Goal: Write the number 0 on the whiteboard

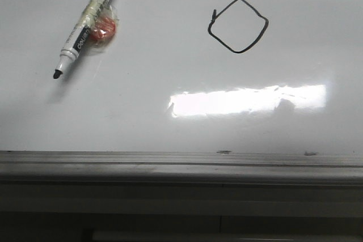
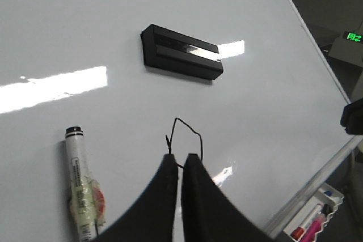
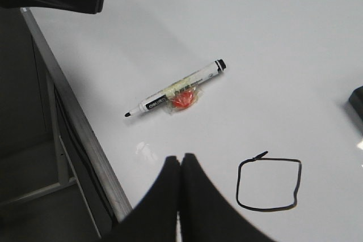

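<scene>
The number 0 [image 1: 238, 25] is a thin black closed loop with a short tick at its left corner, drawn on the whiteboard [image 1: 170, 123]. It also shows in the left wrist view as a loop [image 2: 187, 137] partly hidden behind my fingertips, and in the right wrist view as the number 0 [image 3: 269, 184]. A white marker pen [image 1: 86, 24] with its black tip bare lies at the back left, a red lump taped to it. My left gripper [image 2: 181, 156] is shut and empty above the board. My right gripper [image 3: 181, 158] is shut and empty near the board's edge.
A black eraser block [image 2: 181, 52] lies on the whiteboard beyond the loop. The grey metal frame [image 1: 181, 165] runs along the near edge. A tray with coloured markers [image 2: 311, 222] sits off the board's corner. A bright light reflection [image 1: 249, 100] crosses the board.
</scene>
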`<action>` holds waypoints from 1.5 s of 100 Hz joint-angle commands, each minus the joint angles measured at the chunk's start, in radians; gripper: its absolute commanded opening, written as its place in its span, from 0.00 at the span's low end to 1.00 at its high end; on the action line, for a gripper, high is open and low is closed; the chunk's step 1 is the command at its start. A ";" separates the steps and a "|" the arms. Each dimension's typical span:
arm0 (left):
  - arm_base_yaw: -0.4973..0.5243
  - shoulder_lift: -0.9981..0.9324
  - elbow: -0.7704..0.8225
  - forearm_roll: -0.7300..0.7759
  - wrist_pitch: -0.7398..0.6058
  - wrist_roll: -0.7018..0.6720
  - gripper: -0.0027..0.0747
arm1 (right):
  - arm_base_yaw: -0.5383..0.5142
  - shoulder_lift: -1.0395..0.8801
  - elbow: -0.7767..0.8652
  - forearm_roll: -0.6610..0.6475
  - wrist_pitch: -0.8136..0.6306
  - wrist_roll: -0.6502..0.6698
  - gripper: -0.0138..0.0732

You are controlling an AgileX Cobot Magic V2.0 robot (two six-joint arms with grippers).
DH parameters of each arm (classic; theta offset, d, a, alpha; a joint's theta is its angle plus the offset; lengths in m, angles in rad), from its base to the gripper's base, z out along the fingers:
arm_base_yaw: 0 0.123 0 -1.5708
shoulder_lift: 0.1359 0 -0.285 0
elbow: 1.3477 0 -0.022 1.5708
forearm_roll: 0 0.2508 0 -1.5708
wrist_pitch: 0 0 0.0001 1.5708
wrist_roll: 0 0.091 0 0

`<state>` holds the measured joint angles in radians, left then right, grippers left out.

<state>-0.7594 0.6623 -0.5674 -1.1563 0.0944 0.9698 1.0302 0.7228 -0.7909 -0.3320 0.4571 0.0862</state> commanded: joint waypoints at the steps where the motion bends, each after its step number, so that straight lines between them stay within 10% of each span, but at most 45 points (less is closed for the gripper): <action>1: 0.004 -0.030 -0.009 0.088 -0.087 0.010 0.01 | -0.006 -0.006 -0.025 -0.020 -0.080 0.002 0.08; 33: 0.145 -0.341 0.313 0.795 -0.297 -0.565 0.01 | -0.006 -0.006 -0.025 -0.020 -0.080 0.002 0.08; 86: 0.698 -0.695 0.580 0.952 0.238 -0.859 0.01 | -0.006 -0.006 -0.025 -0.020 -0.078 0.002 0.08; 150: 0.720 -0.695 0.602 0.951 0.219 -0.861 0.01 | -0.006 -0.006 -0.025 -0.020 -0.078 0.002 0.08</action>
<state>-0.0413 -0.0039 0.0041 -0.1997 0.3431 0.1192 1.0302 0.7228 -0.7887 -0.3320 0.4528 0.0862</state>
